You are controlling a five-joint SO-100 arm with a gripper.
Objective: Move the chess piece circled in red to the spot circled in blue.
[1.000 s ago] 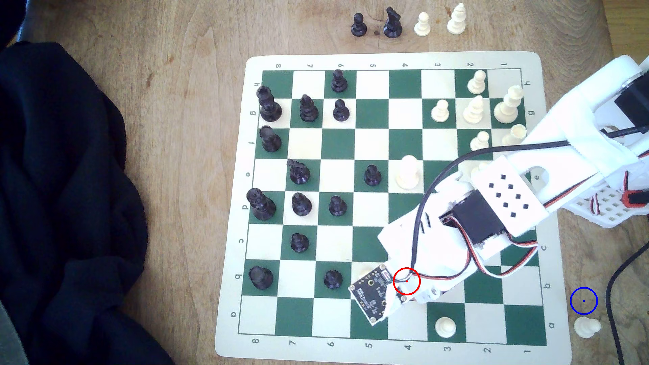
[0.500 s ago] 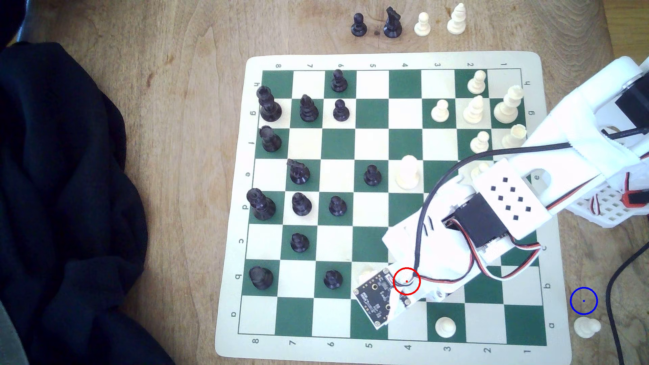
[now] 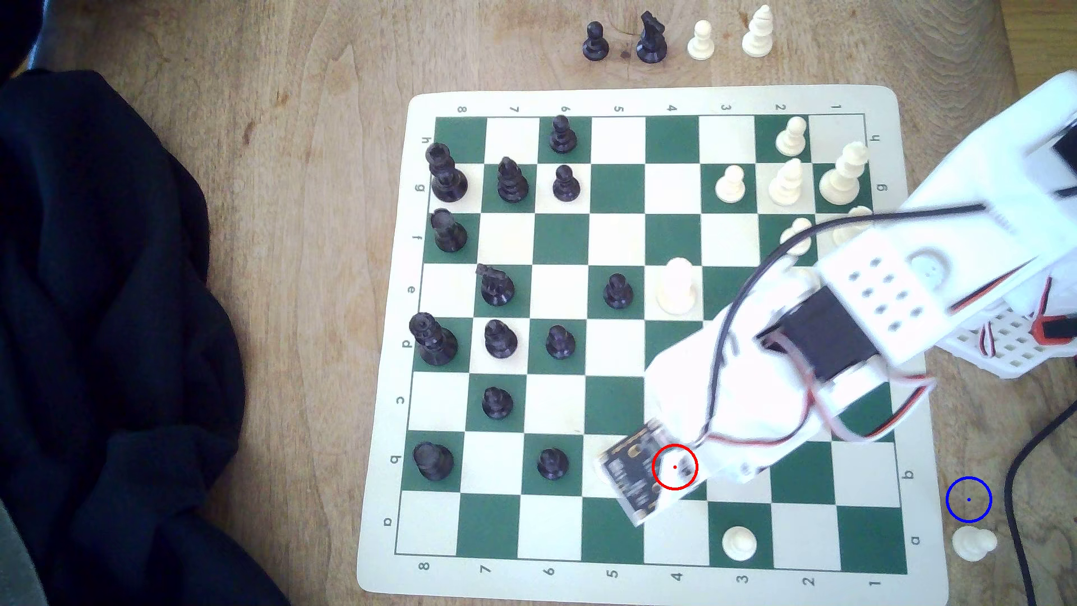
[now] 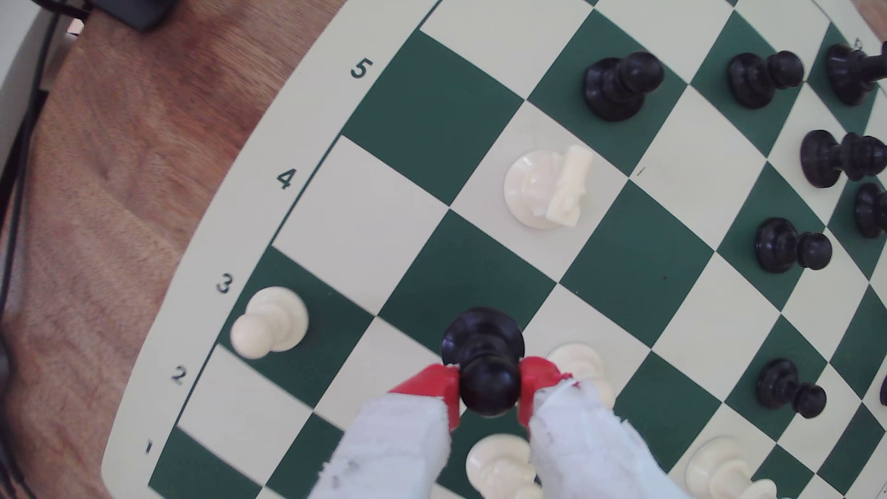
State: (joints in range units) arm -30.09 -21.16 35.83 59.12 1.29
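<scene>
glossy black pawn (image 4: 485, 364), round head pinched between red tool (image 4: 488, 391) tips

Hobby tabletop: wooden table (image 3: 291, 87), chessboard (image 3: 653, 99)

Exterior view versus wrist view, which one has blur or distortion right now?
Exterior view: the arm is motion-blurred, while the chessboard stays sharp. Wrist view: the board's squares bow outward, fisheye-style; the black pawn between the gripper tips looks crisp.

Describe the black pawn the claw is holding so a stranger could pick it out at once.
Start at the green-and-cream chessboard. Above it, the claw has red-tipped white fingers. The black pawn is pinched by its round head between them, unlike the other black pawns standing free.
</scene>
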